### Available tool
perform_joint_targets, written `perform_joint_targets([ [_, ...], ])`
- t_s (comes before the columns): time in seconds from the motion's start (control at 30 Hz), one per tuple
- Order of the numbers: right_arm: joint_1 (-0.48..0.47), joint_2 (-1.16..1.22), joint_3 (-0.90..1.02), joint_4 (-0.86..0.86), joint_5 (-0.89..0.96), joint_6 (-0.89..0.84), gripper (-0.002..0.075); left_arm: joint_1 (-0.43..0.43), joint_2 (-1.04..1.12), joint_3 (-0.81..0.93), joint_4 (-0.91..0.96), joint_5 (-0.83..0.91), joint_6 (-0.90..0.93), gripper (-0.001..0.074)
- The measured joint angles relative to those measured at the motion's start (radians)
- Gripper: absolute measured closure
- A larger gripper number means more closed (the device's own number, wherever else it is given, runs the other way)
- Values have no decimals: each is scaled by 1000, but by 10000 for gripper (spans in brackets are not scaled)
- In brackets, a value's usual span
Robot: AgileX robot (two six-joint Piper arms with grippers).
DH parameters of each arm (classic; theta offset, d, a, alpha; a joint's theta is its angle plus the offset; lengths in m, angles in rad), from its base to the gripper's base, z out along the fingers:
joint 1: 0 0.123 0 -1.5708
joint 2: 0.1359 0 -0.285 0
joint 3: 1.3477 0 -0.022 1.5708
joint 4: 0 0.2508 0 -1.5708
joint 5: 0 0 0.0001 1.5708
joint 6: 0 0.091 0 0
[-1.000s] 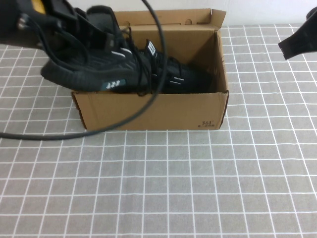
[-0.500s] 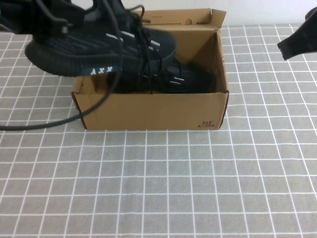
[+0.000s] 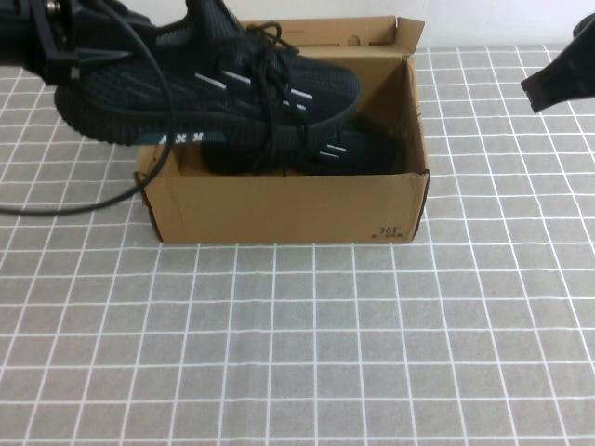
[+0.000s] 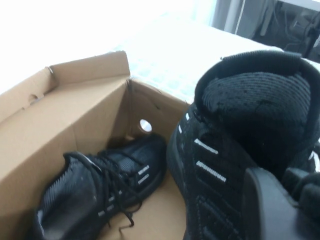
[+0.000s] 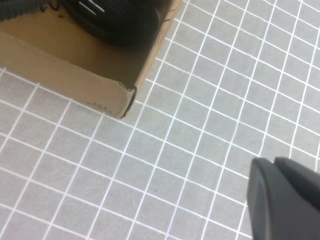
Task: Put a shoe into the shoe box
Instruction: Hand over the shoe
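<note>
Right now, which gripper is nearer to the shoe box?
Left. The left gripper holds a shoe by its heel above the shoe box; the right gripper hangs shut, off to the box's right.

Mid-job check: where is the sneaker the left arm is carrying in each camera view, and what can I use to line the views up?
High view: the held sneaker hangs over the box's left half, heel end by the left end effector.
Left wrist view: the sneaker fills the right side, heel collar uppermost.
Right wrist view: the held sneaker cannot be picked out; the right end effector hovers over the mat.
Shared landmark: the cardboard box, with the other sneaker inside.
</note>
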Motion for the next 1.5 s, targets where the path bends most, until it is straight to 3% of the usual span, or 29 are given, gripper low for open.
perform_joint_targets([
  [0.47, -7, 0, 0, -36, -25, -12, 742, 1, 242, -304, -14, 15, -3, 702],
  [0.77, -86, 2, 0, -42, -58, -14, 742, -23, 297, -317, -11, 15, -10, 702],
  [1.5, -90, 72, 0, -30, -71, -18, 742, -51, 313, -321, 29, 15, -10, 702],
])
